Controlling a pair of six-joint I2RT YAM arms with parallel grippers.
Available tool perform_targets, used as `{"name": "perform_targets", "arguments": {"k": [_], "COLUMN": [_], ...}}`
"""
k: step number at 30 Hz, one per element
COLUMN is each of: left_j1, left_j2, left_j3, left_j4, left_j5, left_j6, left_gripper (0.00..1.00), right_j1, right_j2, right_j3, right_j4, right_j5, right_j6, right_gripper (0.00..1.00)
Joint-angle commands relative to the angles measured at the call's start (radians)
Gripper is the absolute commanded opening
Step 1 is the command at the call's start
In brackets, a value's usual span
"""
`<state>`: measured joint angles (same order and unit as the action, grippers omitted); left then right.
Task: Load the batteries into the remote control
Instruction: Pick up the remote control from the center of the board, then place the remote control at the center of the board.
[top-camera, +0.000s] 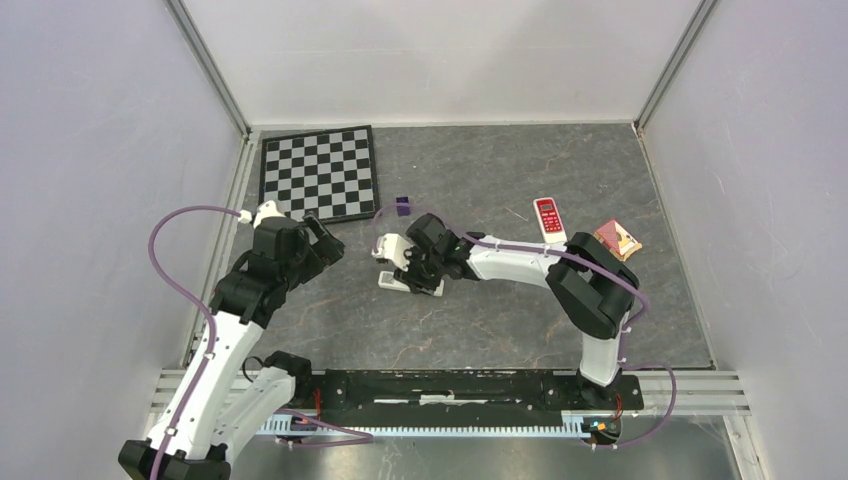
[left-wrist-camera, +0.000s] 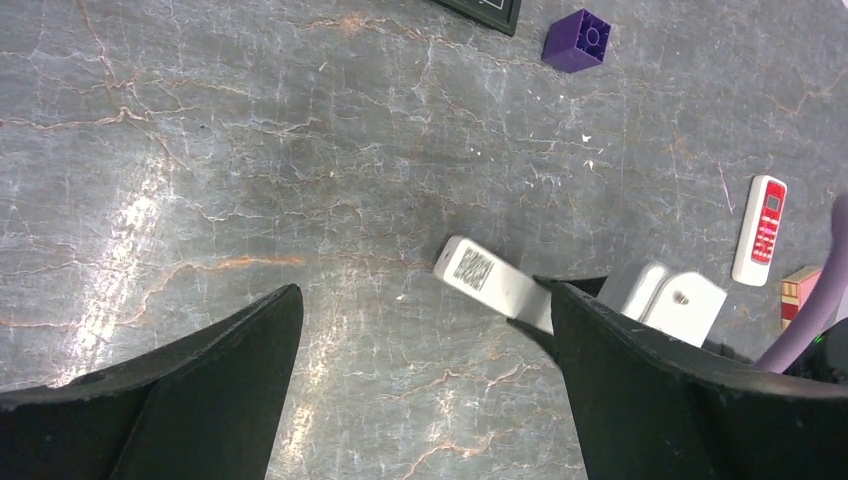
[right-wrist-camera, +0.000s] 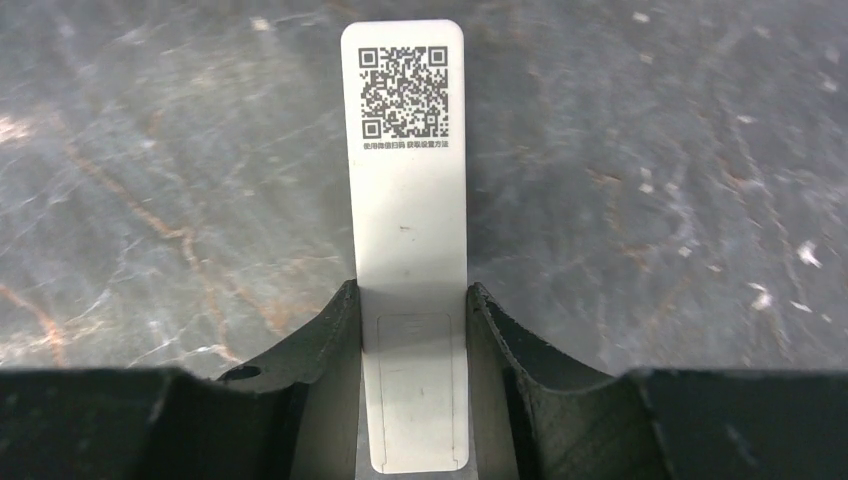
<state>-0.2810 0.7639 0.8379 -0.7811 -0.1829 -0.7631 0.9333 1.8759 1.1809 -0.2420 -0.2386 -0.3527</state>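
Note:
The long white remote control (right-wrist-camera: 406, 200) lies back side up, with a QR code near its far end and its battery cover closed near my jaws. My right gripper (right-wrist-camera: 412, 300) is shut on its sides. In the top view the right gripper (top-camera: 412, 272) holds the remote (top-camera: 391, 281) at the table's middle. In the left wrist view the remote (left-wrist-camera: 485, 275) shows just past the right finger (left-wrist-camera: 640, 350). My left gripper (left-wrist-camera: 425, 310) is open and empty above bare table; in the top view the left gripper (top-camera: 325, 245) sits left of the remote. The batteries are out of view.
A checkerboard (top-camera: 318, 172) lies at the back left. A small purple cube (top-camera: 402, 205) sits near it and also shows in the left wrist view (left-wrist-camera: 578, 40). A red-faced remote (top-camera: 547, 218) and a reddish packet (top-camera: 617, 240) lie at the right.

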Motion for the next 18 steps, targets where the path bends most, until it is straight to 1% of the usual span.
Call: {"name": "perform_targets", "arguments": {"k": [1,5,8,9,12,15,18], "left_j1": [0.005,0.005,0.005,0.005,0.005,0.005,0.005], "left_j2": [-0.012,-0.008,-0.004,0.001,0.011,0.02,0.031], "left_j3": [0.04,0.043,0.045,0.046,0.05,0.054,0.055], "left_j4": [-0.005,-0.004,-0.003,-0.002,0.002,0.008,0.023], "left_j5": [-0.031,-0.037,-0.037,-0.034,-0.023,-0.008,0.008], "left_j6": [0.047,0.052,0.053,0.052,0.055,0.06,0.067], "left_gripper": [1.0,1.0,1.0,1.0,1.0,1.0,1.0], "right_j1": [-0.049,-0.1,-0.158,-0.19,-0.287,-0.367,-0.432], "right_j2": [-0.024,-0.042,-0.058,-0.066,-0.096,-0.123,-0.124], "right_j3": [0.055,0.046,0.027,0.014,-0.037,-0.079,-0.101], "right_j4": [0.044,0.072,0.081,0.08,0.084,0.088,0.092], "right_j5": [0.111,0.211,0.34,0.388,0.471,0.524,0.544], "right_j6": [0.111,0.235,0.362,0.427,0.574,0.659,0.7], "right_gripper": [0.16,0.16,0.17,0.17,0.18,0.2,0.22]}}
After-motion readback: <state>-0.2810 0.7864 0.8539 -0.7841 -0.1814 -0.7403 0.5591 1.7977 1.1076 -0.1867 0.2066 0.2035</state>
